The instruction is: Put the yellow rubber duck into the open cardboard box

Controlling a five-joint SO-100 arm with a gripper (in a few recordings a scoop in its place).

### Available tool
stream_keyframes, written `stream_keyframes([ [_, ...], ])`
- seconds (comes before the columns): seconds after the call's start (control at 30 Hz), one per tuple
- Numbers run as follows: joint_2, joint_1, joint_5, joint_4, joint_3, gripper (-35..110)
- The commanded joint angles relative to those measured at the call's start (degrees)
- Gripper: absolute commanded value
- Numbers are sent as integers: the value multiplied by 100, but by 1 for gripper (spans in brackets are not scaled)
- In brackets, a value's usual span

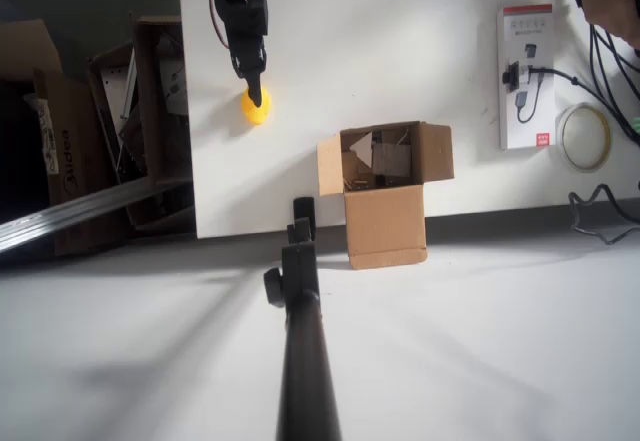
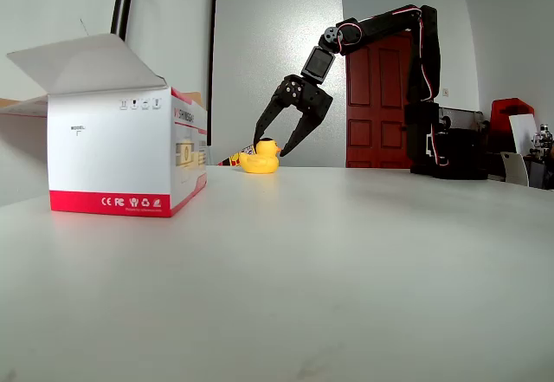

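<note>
The yellow rubber duck [image 1: 256, 107] sits on the white table, up and left of the open cardboard box [image 1: 385, 176] in the overhead view. That box stands near the table's front edge with its flaps spread and scraps inside. My black gripper [image 1: 257, 91] reaches down from the top and hangs right over the duck. In the fixed view the duck [image 2: 260, 158] rests upright on the table. There the gripper [image 2: 270, 147] is open, one fingertip [image 2: 258, 142] on each side of the duck's head. Whether the fingers touch it I cannot tell.
A white and red carton [image 1: 527, 76] lies at the table's right, and looms large in the fixed view [image 2: 121, 152]. Beside it lie a tape roll [image 1: 584, 136] and cables. A black pole [image 1: 300, 331] rises in front. Larger boxes [image 1: 140, 111] sit off the left edge.
</note>
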Motion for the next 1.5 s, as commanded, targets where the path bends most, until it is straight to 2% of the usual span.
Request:
stream_keyframes([
  [0.0,18,62,35,-70,-229,19],
  [0.33,18,53,0,-62,-229,8],
  [0.57,176,35,-18,62,-255,7],
  [0.93,976,-167,-9,1178,-1046,7],
  [1.27,1046,-1143,97,2118,-2303,6],
  [1.47,870,-1881,70,2197,-2979,6],
])
